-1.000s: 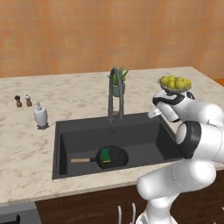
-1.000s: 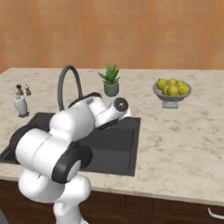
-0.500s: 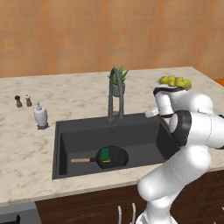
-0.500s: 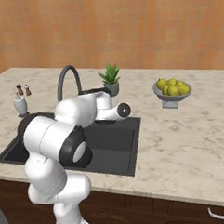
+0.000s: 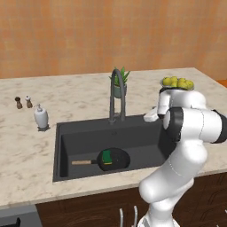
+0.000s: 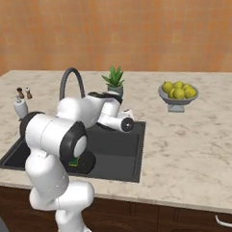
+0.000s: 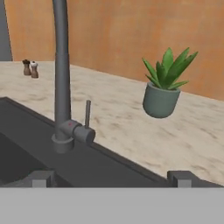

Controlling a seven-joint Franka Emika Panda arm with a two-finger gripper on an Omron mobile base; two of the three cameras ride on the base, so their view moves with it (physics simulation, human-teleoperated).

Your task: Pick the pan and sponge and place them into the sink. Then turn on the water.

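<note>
The pan (image 5: 113, 159) is seen lying in the sink (image 5: 80, 133), with the sponge (image 5: 106, 155) resting on it. The pincer (image 7: 112, 178) is held wide open and empty, pointed at the faucet (image 7: 62, 78).

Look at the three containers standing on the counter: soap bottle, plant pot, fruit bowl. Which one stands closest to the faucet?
The plant pot, grey with spiky green leaves, just behind the faucet. The white soap bottle stands far to the left of the sink; the fruit bowl of yellow fruit sits far right.
</note>
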